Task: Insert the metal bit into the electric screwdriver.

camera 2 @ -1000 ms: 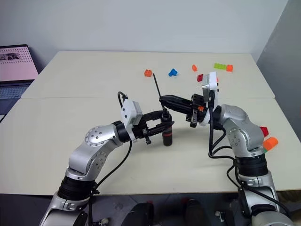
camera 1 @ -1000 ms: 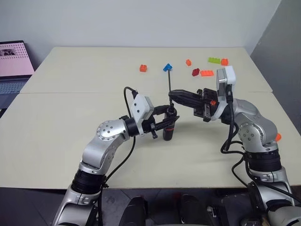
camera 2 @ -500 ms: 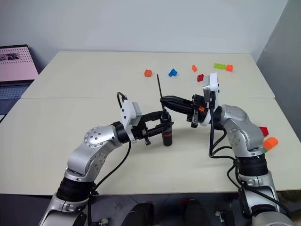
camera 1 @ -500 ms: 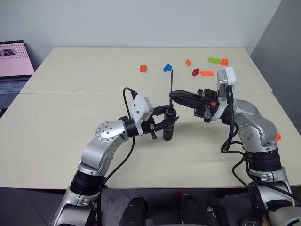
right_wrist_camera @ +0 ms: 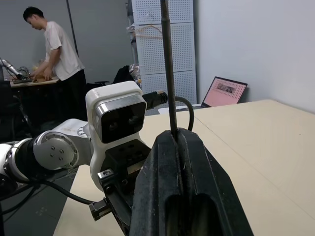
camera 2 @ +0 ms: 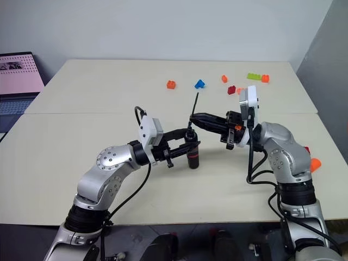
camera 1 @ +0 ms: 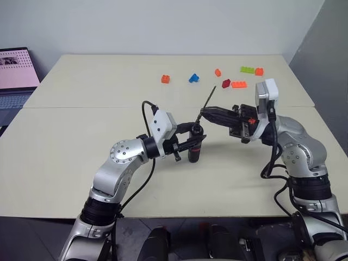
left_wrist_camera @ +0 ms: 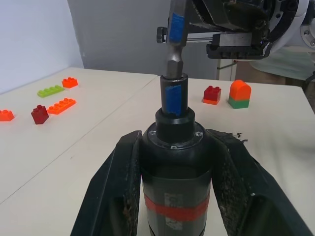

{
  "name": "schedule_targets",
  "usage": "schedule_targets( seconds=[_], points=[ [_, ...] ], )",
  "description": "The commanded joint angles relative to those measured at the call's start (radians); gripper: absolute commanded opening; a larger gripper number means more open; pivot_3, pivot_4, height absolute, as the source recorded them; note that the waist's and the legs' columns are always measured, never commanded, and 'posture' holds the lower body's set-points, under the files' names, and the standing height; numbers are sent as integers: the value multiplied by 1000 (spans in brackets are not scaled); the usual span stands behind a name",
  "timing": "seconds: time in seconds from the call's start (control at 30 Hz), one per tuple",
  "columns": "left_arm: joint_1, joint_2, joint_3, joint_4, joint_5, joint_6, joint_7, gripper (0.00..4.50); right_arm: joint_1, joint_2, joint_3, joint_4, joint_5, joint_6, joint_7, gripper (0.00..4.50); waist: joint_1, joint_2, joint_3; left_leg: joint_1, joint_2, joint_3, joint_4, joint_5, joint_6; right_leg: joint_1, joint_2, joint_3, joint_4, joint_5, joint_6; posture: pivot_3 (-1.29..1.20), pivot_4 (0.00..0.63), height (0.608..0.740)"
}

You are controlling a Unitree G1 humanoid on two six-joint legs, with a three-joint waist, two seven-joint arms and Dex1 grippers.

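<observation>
Beige table (camera 1: 81,163), made of two tops with a seam running across, against a pale wall; a laptop (camera 1: 16,70) sits off its far left corner. Left gripper (camera 1: 197,137) is clamped on the screwdriver (camera 1: 194,149), one black finger on each side of the barrel just above the red band, as the left wrist view shows (left_wrist_camera: 174,196). The screwdriver is held upright above the table with its chuck facing up, directly below the right gripper's tips. Right gripper (camera 1: 204,113) reaches in from the right, fingers pressed together on the bit (camera 1: 209,97). The bit is pinched near its lower end; its long thin shaft rises above the closed fingers and tilts away toward the far right. In the left wrist view the bit's lower, thicker hex end (left_wrist_camera: 174,39), marked with blue, meets the mouth of the chuck; how far it is seated cannot be told. In the right wrist view the bit (right_wrist_camera: 167,64) stands up from the closed fingers (right_wrist_camera: 184,187). Beyond both grippers, on the far half of the table, lie scattered toy bricks: orange (camera 1: 165,79), blue (camera 1: 193,78), dark red (camera 1: 226,83), a flat orange one (camera 1: 238,84) and green (camera 1: 247,69). A person (right_wrist_camera: 56,64) stands at a bench in the background.
</observation>
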Motion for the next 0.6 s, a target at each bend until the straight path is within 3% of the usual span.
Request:
schedule_targets(
  seconds=[0.03,0.6],
  points=[
    [7,17,2,0,17,-9,-3,1636,-4,-9,-3,-40,12,11,6,0,0,0,0,0,0,0,0,0,0,0,0,0,0,0,0,0,150,740],
    [3,21,-8,11,30,-26,-14,1636,-35,-43,13,-61,-2,28,30,0,0,0,0,0,0,0,0,0,0,0,0,0,0,0,0,0,150,740]
  ],
)
